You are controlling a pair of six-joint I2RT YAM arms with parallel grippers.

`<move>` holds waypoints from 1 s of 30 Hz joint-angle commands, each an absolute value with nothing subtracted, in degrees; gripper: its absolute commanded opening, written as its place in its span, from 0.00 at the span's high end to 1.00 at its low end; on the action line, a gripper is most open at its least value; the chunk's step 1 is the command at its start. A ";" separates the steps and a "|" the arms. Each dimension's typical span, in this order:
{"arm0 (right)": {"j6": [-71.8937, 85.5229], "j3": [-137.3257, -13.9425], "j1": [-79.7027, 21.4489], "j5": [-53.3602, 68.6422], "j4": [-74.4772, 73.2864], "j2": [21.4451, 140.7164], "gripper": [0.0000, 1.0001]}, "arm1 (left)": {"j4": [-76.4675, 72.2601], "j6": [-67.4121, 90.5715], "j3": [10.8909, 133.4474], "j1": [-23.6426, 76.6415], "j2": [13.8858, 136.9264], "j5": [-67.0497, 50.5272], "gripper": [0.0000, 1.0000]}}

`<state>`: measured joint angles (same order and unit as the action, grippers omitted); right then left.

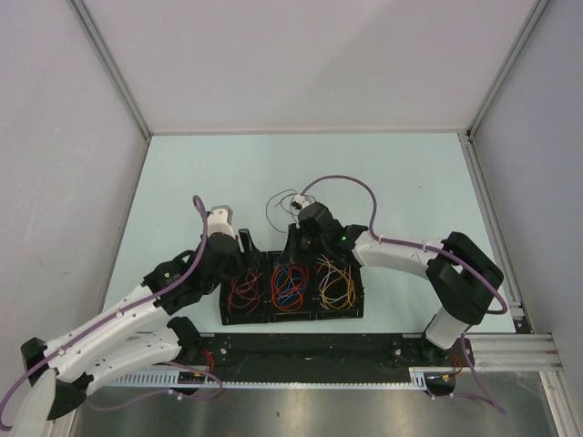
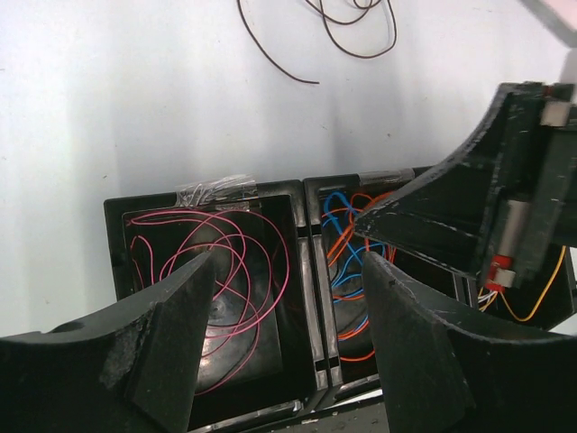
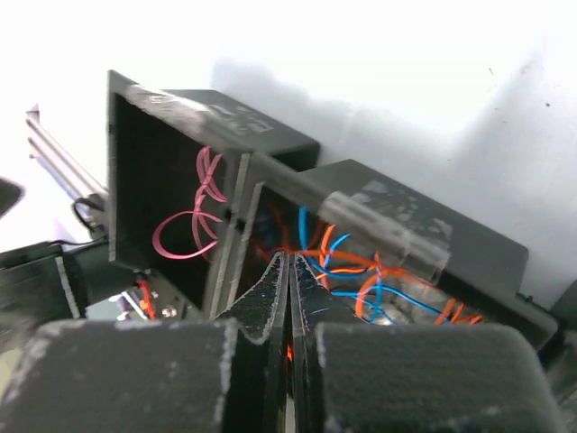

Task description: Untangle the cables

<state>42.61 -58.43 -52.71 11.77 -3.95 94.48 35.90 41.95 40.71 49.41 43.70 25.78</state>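
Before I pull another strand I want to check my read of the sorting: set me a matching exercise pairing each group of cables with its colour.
Column one:
1 left bin cables
2 middle bin cables
3 right bin cables
4 loose cable

Column two:
A blue and orange
B dark brown
C pinkish red
D mostly yellow

Pairs: 1-C, 2-A, 3-D, 4-B

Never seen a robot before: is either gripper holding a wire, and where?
Left gripper: open, holding nothing. Right gripper: shut among the orange and blue wires; whether it pinches a strand cannot be told.
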 commanded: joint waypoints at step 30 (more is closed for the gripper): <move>33.40 -63.72 -42.80 0.79 -35.77 62.49 0.45 | 20.83 21.45 65.54 31.47 83.65 15.65 0.24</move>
<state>35.46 -63.66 -42.98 4.49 -28.82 64.03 23.88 26.74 57.82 32.73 77.69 19.14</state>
